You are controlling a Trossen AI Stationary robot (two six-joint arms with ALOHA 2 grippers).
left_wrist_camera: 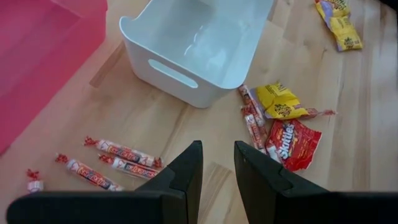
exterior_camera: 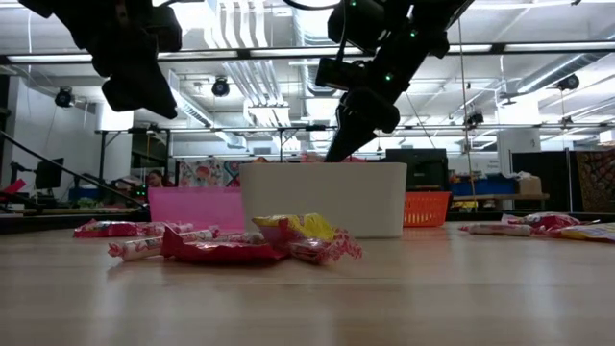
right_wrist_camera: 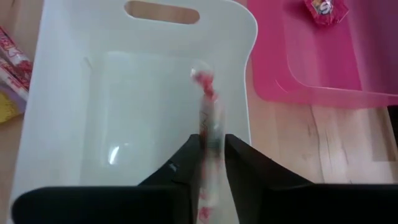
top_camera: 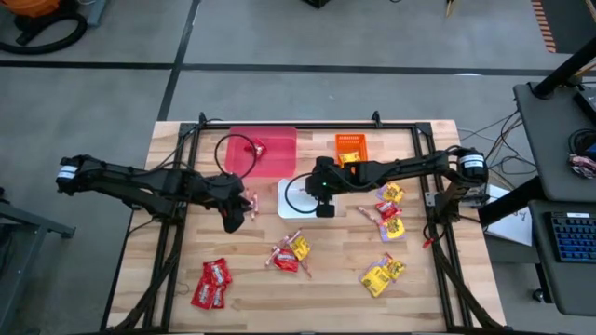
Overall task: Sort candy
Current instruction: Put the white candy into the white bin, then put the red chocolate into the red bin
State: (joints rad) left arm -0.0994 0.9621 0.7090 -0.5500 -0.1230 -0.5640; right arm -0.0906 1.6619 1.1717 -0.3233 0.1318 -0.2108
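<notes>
Low view, wooden table (exterior_camera: 404, 288), workshop behind, right fingers (right_wrist_camera: 211, 155) gripping candy stick (right_wrist_camera: 208, 118), left fingers (left_wrist_camera: 217, 177) apart.

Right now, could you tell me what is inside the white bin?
The white bin looks empty. The right tool hangs above it with a red-and-white candy stick between its fingers, covering part of the floor.

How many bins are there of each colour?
pink bin: 1
orange bin: 1
white bin: 1
Total: 3 bins
</notes>
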